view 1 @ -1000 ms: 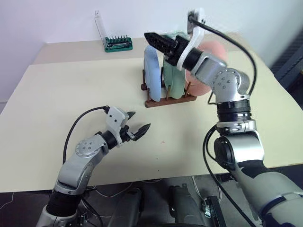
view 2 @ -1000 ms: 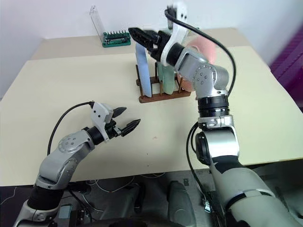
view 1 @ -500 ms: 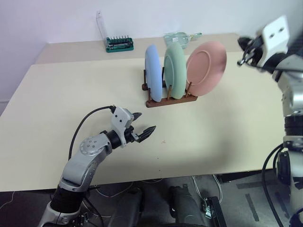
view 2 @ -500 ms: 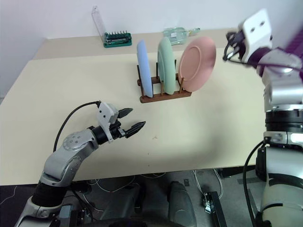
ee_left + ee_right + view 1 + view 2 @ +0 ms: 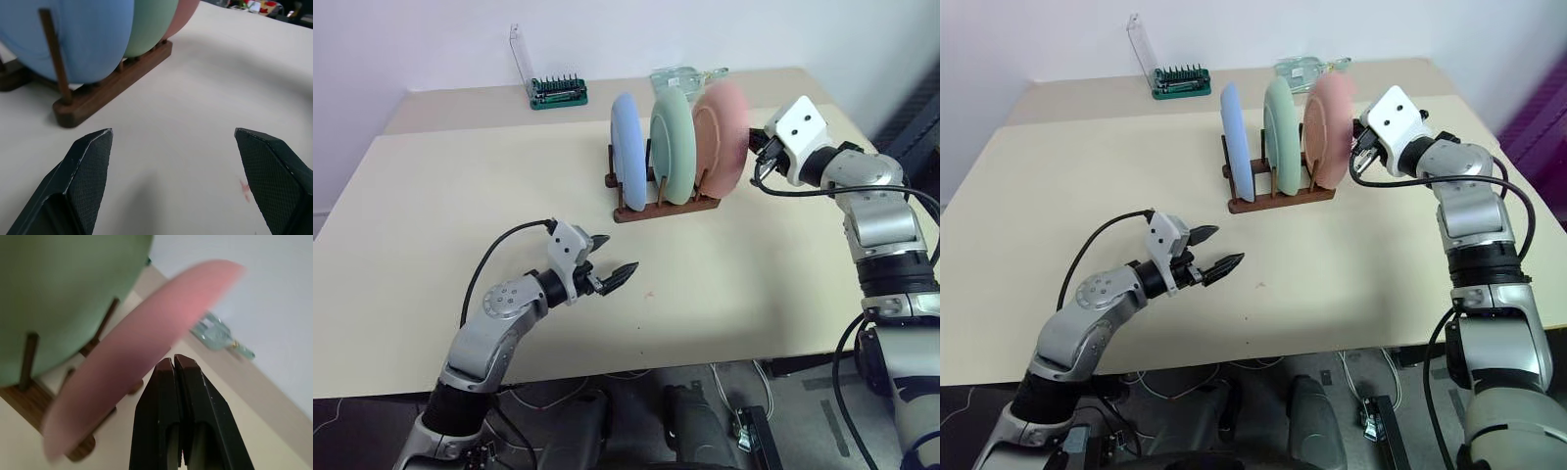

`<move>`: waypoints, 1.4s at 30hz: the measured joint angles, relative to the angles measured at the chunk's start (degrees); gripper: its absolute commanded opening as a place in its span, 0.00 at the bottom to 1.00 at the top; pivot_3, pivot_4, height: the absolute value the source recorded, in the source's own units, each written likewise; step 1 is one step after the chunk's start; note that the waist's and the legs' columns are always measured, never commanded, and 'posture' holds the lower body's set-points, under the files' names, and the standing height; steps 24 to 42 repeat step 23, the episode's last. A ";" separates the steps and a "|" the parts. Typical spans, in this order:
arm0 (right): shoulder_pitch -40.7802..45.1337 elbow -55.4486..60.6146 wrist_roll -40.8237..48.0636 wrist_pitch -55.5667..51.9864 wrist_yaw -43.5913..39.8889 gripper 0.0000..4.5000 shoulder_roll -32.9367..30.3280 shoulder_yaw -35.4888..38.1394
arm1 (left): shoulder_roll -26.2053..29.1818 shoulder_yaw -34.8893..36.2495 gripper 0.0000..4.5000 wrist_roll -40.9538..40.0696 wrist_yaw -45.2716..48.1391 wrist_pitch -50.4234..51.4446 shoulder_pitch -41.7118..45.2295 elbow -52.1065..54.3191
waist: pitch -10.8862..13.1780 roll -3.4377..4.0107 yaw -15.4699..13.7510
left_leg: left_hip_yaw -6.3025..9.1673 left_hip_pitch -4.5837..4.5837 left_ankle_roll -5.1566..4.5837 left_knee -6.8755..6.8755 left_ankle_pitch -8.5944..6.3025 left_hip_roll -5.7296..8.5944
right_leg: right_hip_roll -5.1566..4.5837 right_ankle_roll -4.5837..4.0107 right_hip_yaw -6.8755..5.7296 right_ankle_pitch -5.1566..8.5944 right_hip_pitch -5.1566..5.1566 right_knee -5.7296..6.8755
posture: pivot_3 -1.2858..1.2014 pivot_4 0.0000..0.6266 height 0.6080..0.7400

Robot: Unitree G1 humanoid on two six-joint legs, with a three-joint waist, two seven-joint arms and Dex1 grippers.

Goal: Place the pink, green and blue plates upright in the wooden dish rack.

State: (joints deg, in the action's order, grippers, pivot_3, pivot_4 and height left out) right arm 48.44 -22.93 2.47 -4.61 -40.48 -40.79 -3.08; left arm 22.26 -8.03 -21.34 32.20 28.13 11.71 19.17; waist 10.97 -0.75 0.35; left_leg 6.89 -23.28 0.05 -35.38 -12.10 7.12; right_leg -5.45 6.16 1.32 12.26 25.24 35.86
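Observation:
The wooden dish rack (image 5: pixel 668 208) stands on the far middle of the table. It holds the blue plate (image 5: pixel 626 152), the green plate (image 5: pixel 674 147) and the pink plate (image 5: pixel 722 137) side by side on edge. The pink one looks blurred and stands close against the green. My right gripper (image 5: pixel 173 361) is shut, level, with its tips at the pink plate's right-hand face; I cannot tell if they touch. My left gripper (image 5: pixel 612 255) hovers open and holds nothing, low over the table, well in front of the rack.
A green tool holder with a clear lid (image 5: pixel 558 91) sits at the table's far left. A clear glass object (image 5: pixel 687 76) lies behind the rack. The beige table (image 5: pixel 460 196) has bare room to the left and in front of the rack.
My right arm swung from above the rack out to the right, then dropped beside the pink plate, and its fingers shut. The pink plate went from leaning outward to nearly upright. The left arm stayed put.

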 measured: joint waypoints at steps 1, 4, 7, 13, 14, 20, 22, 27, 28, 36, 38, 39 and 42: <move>0.00 -0.05 -0.10 -0.01 0.01 0.00 0.00 0.00 | -0.03 0.00 0.91 0.00 -0.06 0.00 -0.01 0.01 | 0.00 0.00 0.00 | 0.00 0.00 0.00 0.00 0.00 0.00 | 0.00 0.00 0.00 0.00 0.00 0.00 | 0.52 0.24 1.00; 0.00 -2.08 -1.10 0.09 1.24 0.00 -0.19 0.43 | -0.26 0.02 0.91 0.13 -0.25 -0.04 0.00 0.04 | 0.00 0.00 0.07 | 0.00 0.00 0.00 0.00 0.00 0.00 | -0.01 0.00 0.00 0.00 0.00 0.01 | 0.52 0.24 1.00; 0.00 -7.13 -1.87 0.84 2.45 0.00 -0.58 1.24 | -0.41 0.39 0.91 1.34 -1.51 -0.63 0.04 -0.17 | 0.00 0.00 0.14 | -0.02 0.00 0.00 0.00 0.00 0.00 | -0.01 0.00 0.00 0.00 0.00 0.01 | 0.52 0.24 1.00; -1.14 -13.73 -1.03 2.92 1.19 0.00 -0.73 3.61 | 2.23 5.87 0.91 8.48 -8.00 -5.27 0.73 -7.64 | 0.00 0.00 0.45 | -0.05 0.04 0.00 0.06 0.00 -0.04 | 0.02 -0.01 0.03 -0.01 0.03 0.02 | 0.52 0.24 1.00; -1.95 -13.74 0.08 3.77 -0.03 0.00 -0.71 4.27 | 3.43 7.97 0.91 9.51 -9.28 -6.52 0.70 -9.69 | 0.00 0.00 0.47 | -0.05 0.04 0.00 0.08 0.00 -0.05 | 0.02 -0.01 0.03 -0.01 0.03 0.01 | 0.52 0.24 1.00; -7.56 -13.76 3.85 4.83 -5.12 0.00 0.19 6.54 | 8.86 17.23 0.91 10.61 -10.14 -8.45 -3.48 -14.47 | 0.00 0.01 0.32 | -0.08 0.05 -0.03 0.04 -0.02 0.00 | 0.00 0.01 0.04 -0.02 0.01 0.01 | 0.52 0.24 1.00; -8.31 -13.40 6.28 3.86 -6.69 0.00 1.67 7.67 | 8.88 18.47 0.91 9.74 -8.90 -8.68 -5.31 -14.23 | 0.00 0.01 0.29 | -0.05 0.05 -0.03 0.01 -0.02 -0.01 | 0.00 0.03 0.03 -0.03 -0.01 0.02 | 0.52 0.24 1.00; -8.96 -13.20 7.38 3.37 -7.70 0.00 1.87 7.99 | 8.92 19.04 0.91 9.18 -8.33 -8.66 -6.34 -13.80 | 0.00 0.00 0.24 | -0.03 0.05 -0.03 0.01 -0.02 -0.01 | -0.02 0.03 0.02 -0.03 -0.03 0.01 | 0.52 0.24 1.00; -8.96 -13.20 7.38 3.37 -7.70 0.00 1.87 7.99 | 8.92 19.04 0.91 9.18 -8.33 -8.66 -6.34 -13.80 | 0.00 0.00 0.24 | -0.03 0.05 -0.03 0.01 -0.02 -0.01 | -0.02 0.03 0.02 -0.03 -0.03 0.01 | 0.52 0.24 1.00; -8.96 -13.20 7.38 3.37 -7.70 0.00 1.87 7.99 | 8.92 19.04 0.91 9.18 -8.33 -8.66 -6.34 -13.80 | 0.00 0.00 0.24 | -0.03 0.05 -0.03 0.01 -0.02 -0.01 | -0.02 0.03 0.02 -0.03 -0.03 0.01 | 0.52 0.24 1.00; -8.96 -13.20 7.38 3.37 -7.70 0.00 1.87 7.99 | 8.92 19.04 0.91 9.18 -8.33 -8.66 -6.34 -13.80 | 0.00 0.00 0.24 | -0.03 0.05 -0.03 0.01 -0.02 -0.01 | -0.02 0.03 0.02 -0.03 -0.03 0.01 | 0.52 0.24 1.00; -8.96 -13.20 7.38 3.37 -7.70 0.00 1.87 7.99 | 8.92 19.04 0.91 9.18 -8.33 -8.66 -6.34 -13.80 | 0.00 0.00 0.24 | -0.03 0.05 -0.03 0.01 -0.02 -0.01 | -0.02 0.03 0.02 -0.03 -0.03 0.01 | 0.52 0.24 1.00; -8.96 -13.20 7.38 3.37 -7.70 0.00 1.87 7.99 | 8.92 19.04 0.91 9.18 -8.33 -8.66 -6.34 -13.80 | 0.00 0.00 0.24 | -0.03 0.05 -0.03 0.01 -0.02 -0.01 | -0.02 0.03 0.02 -0.03 -0.03 0.01 | 0.52 0.24 1.00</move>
